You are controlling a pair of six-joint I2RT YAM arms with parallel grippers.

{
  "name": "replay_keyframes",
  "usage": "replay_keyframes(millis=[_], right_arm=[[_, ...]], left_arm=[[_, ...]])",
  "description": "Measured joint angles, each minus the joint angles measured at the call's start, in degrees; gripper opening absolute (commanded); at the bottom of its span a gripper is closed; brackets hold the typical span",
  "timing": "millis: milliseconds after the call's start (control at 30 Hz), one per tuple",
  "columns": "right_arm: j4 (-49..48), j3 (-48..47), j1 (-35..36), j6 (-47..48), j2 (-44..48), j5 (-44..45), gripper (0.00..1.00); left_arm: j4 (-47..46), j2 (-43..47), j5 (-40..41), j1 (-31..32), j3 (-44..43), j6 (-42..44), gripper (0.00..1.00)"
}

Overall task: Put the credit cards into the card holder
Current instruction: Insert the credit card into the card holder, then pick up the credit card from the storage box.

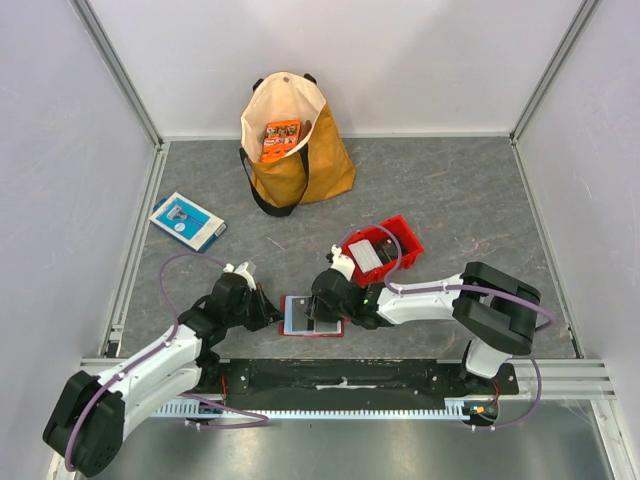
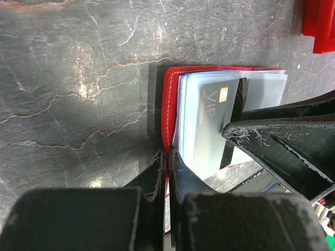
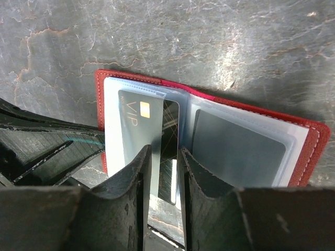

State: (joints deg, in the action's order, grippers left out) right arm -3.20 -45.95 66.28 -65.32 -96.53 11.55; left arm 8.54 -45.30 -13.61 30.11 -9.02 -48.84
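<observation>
Red folding card holder (image 3: 136, 77) lies open on dark marbled table (image 3: 220, 36), clear pockets up. Left gripper (image 2: 166, 157): jaws closed tight on holder's red left edge. Dark grey card marked VIP (image 3: 137, 123) sits partly inside left pocket, near end protruding. Right gripper (image 3: 165, 157): jaws narrow, straddling card's protruding end; contact with card cannot be told. Second grey card (image 3: 238, 149) fully in right pocket. Whitish cards (image 1: 368, 256) lie in red plastic bin (image 1: 405, 232), just beyond holder.
</observation>
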Motion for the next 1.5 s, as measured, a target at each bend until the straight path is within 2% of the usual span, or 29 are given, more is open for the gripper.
replay_keyframes(millis=[267,600,733,800,1100,1233,1367,1500], right_arm=[[2.7,-1.4,0.0,0.0,0.0,-3.1,0.29],[0.1,-2.5,-0.2,0.0,-2.3,-8.6,0.26],[0.0,-2.5,-0.2,-0.1,-2.3,-8.3,0.35],[0.3,-2.4,-0.2,0.0,-1.6,-7.5,0.46],[6.4,-2.1,-1.9,7.5,10.9,0.6,0.68],[10.3,-2.1,-4.7,12.6,17.5,4.5,0.72],[14.5,-2.1,-10.7,18.1,23.9,8.0,0.75],[18.3,-2.6,-15.5,22.0,26.9,9.6,0.78]], left_arm=[[0.6,0.8,0.0,0.0,0.0,0.0,0.02],[2.1,1.4,0.2,0.0,0.0,0.0,0.02],[2.6,2.2,0.5,0.0,0.0,0.0,0.02],[2.7,2.6,0.5,0.0,0.0,0.0,0.02],[2.3,4.3,0.4,0.0,0.0,0.0,0.02],[2.4,4.3,0.0,0.0,-0.6,0.0,0.02],[2.4,4.4,-0.3,0.0,-1.6,0.0,0.02],[2.4,4.6,-0.4,0.0,-2.1,0.0,0.02]])
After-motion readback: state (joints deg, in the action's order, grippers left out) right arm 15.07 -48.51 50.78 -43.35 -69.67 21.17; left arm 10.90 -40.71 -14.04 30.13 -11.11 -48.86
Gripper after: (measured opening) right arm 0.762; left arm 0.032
